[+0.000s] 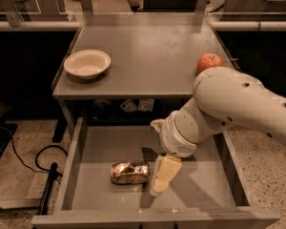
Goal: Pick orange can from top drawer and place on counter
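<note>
The orange can, crushed and golden-brown, lies on its side on the floor of the open top drawer, left of centre. My gripper hangs down from the white arm inside the drawer, just to the right of the can and very close to it. Its cream fingers point down toward the drawer floor. The counter stands above and behind the drawer.
A cream bowl sits on the counter's left side. A red apple sits at the counter's right edge, partly behind my arm. A black cable lies on the speckled floor to the left of the drawer.
</note>
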Robot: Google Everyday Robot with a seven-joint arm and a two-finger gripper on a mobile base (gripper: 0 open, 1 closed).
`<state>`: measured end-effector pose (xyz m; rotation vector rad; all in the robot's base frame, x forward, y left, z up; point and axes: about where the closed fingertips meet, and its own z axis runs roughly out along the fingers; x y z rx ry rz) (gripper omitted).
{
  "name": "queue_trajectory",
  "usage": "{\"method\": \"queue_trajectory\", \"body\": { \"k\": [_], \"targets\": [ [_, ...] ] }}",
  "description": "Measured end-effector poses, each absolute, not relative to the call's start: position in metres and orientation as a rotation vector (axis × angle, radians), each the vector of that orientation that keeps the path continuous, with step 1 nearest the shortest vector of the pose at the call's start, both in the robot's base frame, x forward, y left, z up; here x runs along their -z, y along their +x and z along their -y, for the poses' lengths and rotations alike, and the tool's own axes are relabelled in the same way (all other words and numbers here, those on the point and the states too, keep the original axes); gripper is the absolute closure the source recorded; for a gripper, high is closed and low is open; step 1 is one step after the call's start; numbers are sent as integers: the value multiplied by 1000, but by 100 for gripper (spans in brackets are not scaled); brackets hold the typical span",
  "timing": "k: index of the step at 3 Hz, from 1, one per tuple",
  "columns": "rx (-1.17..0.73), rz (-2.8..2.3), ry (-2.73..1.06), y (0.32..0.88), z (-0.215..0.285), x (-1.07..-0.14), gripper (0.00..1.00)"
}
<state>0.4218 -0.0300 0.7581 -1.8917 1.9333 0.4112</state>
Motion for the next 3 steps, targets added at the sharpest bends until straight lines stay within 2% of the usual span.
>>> {"method": "queue_trajectory", "body": {
  "k": [3],
  "targets": [
    [-475, -1967, -1761, 426, 4, -686, 0]
  ]
}}
